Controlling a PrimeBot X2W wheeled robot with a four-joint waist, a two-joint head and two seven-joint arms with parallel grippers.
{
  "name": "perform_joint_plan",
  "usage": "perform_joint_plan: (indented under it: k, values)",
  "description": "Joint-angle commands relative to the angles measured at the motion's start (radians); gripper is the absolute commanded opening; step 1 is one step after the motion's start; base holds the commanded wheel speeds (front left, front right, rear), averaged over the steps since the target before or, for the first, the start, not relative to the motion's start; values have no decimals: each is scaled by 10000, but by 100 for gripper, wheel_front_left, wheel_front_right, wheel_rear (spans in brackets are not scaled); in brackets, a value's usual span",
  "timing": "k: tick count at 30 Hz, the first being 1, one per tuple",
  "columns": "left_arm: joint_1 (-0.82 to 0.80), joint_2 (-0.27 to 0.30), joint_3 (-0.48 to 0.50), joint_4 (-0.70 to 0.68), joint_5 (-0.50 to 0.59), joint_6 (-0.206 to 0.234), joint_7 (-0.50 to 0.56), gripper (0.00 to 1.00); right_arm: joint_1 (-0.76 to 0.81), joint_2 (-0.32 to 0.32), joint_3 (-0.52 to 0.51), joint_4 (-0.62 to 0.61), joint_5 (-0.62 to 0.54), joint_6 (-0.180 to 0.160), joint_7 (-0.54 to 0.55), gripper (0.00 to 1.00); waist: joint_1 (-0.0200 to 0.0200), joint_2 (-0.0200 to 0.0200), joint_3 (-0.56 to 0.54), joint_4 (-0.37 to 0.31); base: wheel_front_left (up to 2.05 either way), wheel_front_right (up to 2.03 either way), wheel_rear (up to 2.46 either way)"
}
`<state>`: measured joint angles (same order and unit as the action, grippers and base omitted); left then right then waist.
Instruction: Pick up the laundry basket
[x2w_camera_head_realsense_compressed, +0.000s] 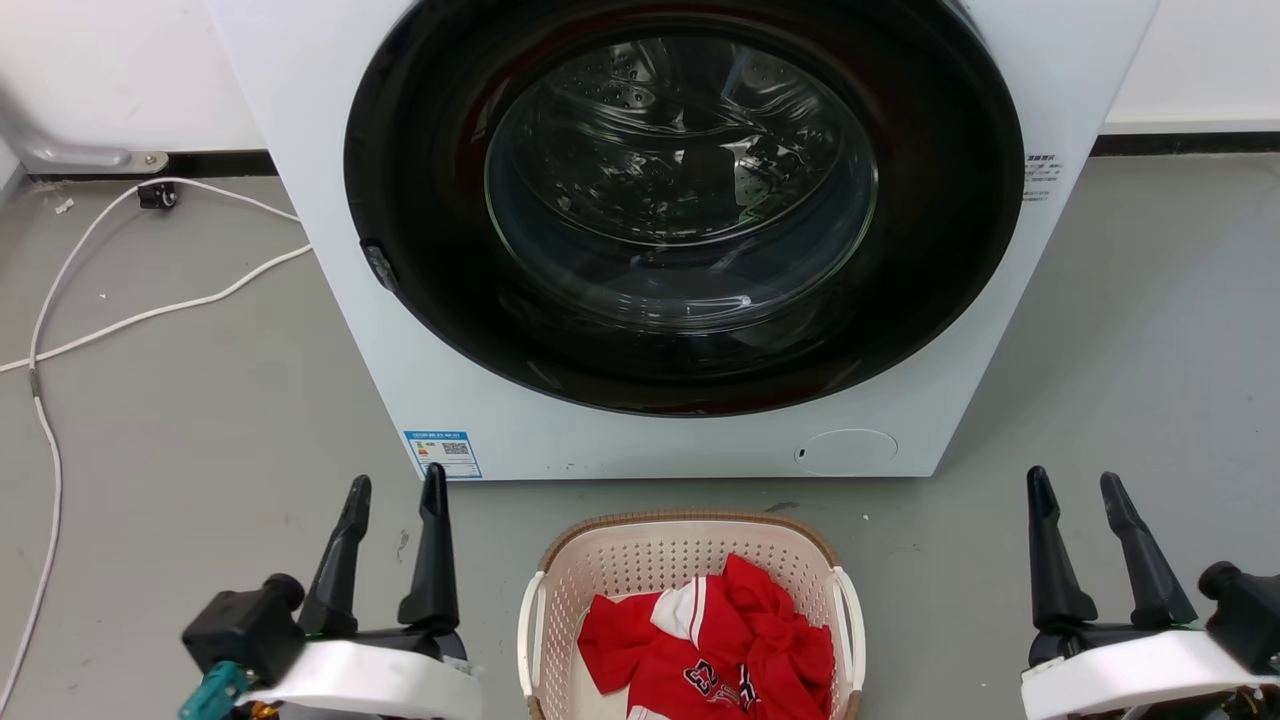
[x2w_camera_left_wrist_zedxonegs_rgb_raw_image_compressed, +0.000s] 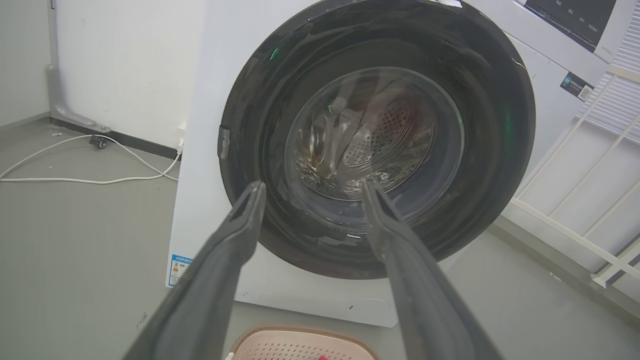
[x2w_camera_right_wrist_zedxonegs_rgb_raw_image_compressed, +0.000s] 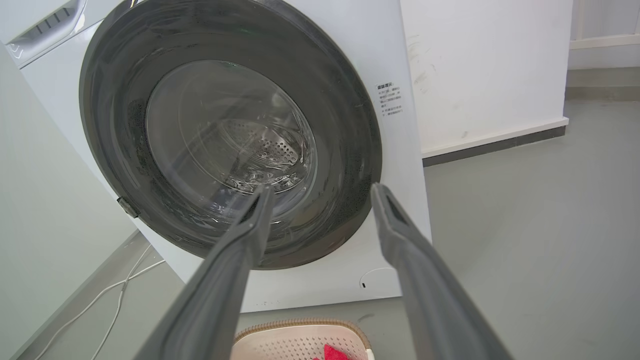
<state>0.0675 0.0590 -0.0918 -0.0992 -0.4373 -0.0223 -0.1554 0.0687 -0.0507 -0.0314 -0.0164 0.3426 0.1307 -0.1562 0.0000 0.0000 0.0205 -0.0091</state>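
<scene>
The cream perforated laundry basket (x2w_camera_head_realsense_compressed: 640, 550) with a brown rim and white loop handles stands on the grey floor at the bottom centre of the head view, holding red and white clothing (x2w_camera_head_realsense_compressed: 720, 650). Its far rim also shows at the bottom of the left wrist view (x2w_camera_left_wrist_zedxonegs_rgb_raw_image_compressed: 300, 340) and the right wrist view (x2w_camera_right_wrist_zedxonegs_rgb_raw_image_compressed: 300, 332). My left gripper (x2w_camera_head_realsense_compressed: 397, 490) hangs open to the basket's left, apart from it. To the basket's right my right gripper (x2w_camera_head_realsense_compressed: 1078, 485) is open too. Nothing lies between either pair of fingers.
A white washing machine (x2w_camera_head_realsense_compressed: 480, 400) with a shut round dark door (x2w_camera_head_realsense_compressed: 680, 200) stands just beyond the basket. White cables (x2w_camera_head_realsense_compressed: 150, 310) trail over the floor at the left. A white rail frame (x2w_camera_left_wrist_zedxonegs_rgb_raw_image_compressed: 590, 200) stands right of the machine in the left wrist view.
</scene>
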Motion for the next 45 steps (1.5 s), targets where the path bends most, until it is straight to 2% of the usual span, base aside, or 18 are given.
perform_joint_plan:
  k: [1, 10, 11, 24, 28, 35, 40, 45]
  values:
    - [20, 105, -110, -64, 297, 70, -104, 100, 34, -13, 26, -53, -330, -1, -93, 100, 0, 0, 11, -6, 0, 0, 0]
    - [33, 561, -974, 73, 1360, 610, -318, 100, 169, -9, 130, -16, -1355, 0, -310, 100, 0, 0, 29, -50, 0, 0, 0]
    - [62, 732, -1304, 195, 1653, 812, -409, 100, 257, -6, 188, 47, -1718, 0, -405, 100, 0, 0, 5, -69, 0, 0, 0]
    - [212, 1048, -2055, 526, 2594, 1332, -682, 100, 420, -2, 282, 190, -2844, -1, -673, 100, 0, 0, -89, -107, 0, 0, 0]
    - [278, 922, -2078, 498, 2480, 1088, -757, 100, 456, 1, 298, 105, -3147, -1, -767, 100, 0, 0, -101, -115, 0, 0, 0]
    - [565, 394, -1310, 549, 2176, 525, -876, 100, 570, 2, 278, 151, -3193, -1, -858, 100, 0, 0, -115, -137, 0, 0, 0]
    - [734, 122, -844, 661, 2585, 14, -961, 100, 648, 5, 322, 352, -2788, -1, -954, 100, 0, 0, -154, -163, 0, 0, 0]
    - [840, 5, -718, 862, 3227, -201, -1062, 100, 691, 6, 410, 441, -3088, -1, -1047, 100, 0, 0, -175, -185, 0, 0, 0]
